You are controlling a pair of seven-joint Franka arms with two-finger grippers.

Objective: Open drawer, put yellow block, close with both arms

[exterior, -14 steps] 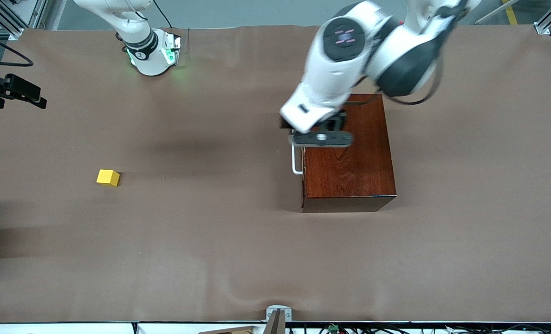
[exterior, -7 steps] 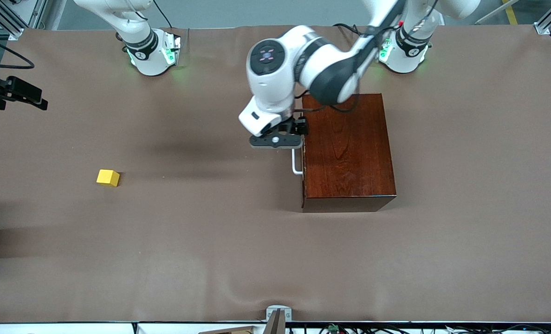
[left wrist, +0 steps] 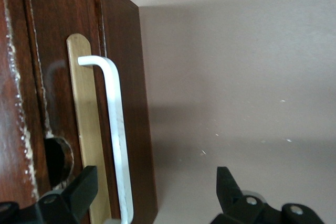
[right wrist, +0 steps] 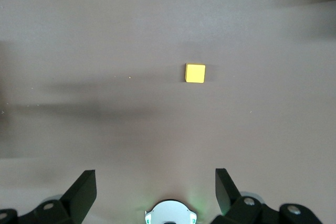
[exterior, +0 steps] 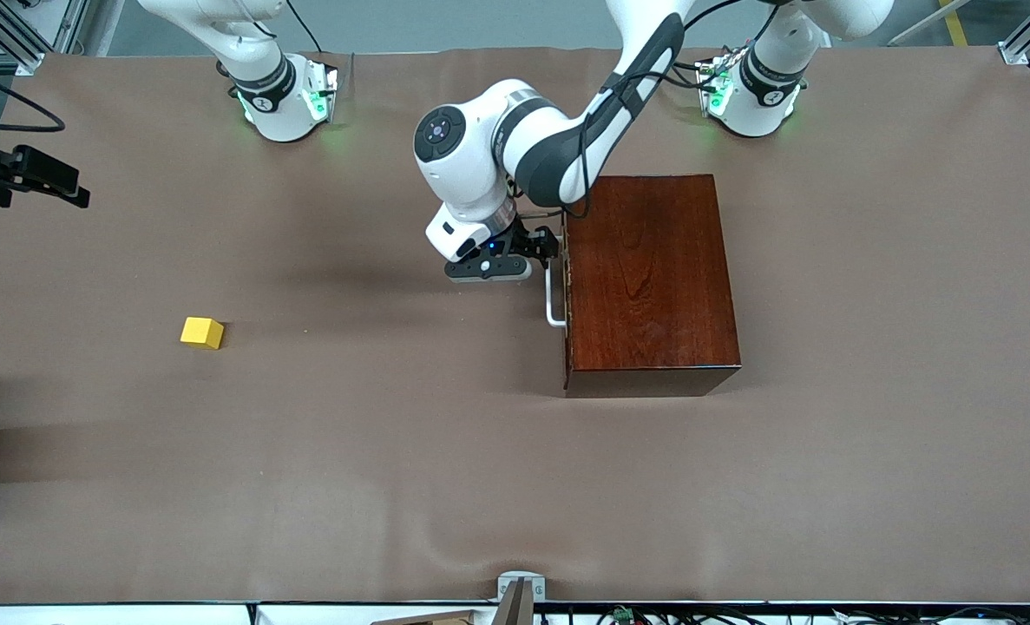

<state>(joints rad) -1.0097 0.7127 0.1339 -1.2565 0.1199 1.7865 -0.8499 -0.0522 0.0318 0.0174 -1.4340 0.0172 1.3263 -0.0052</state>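
Note:
The dark mahogany box (exterior: 649, 278) stands toward the left arm's end of the table, and its drawer (left wrist: 58, 77) is shut flush. My left gripper (exterior: 539, 247) (left wrist: 155, 190) sits low in front of the drawer, open. Its fingers (left wrist: 79, 192) stand on either side of the white U-shaped handle (exterior: 553, 299) (left wrist: 116, 129) without touching it. The yellow block (exterior: 201, 332) (right wrist: 195, 73) lies on the brown table toward the right arm's end. My right gripper (right wrist: 155, 187) hangs open and empty high over the table near its own base, at the edge of the front view.
The right arm's green-lit base (exterior: 285, 100) (right wrist: 169, 213) stands at the table's edge. My black right gripper juts in at the right arm's end. A brass-coloured plate (left wrist: 86, 129) backs the handle. The brown cover (exterior: 376, 434) lies bare between block and box.
The left arm has swung off the top of the box and come down in front of the drawer, bringing its open gripper around the handle. The block and the right arm have not moved.

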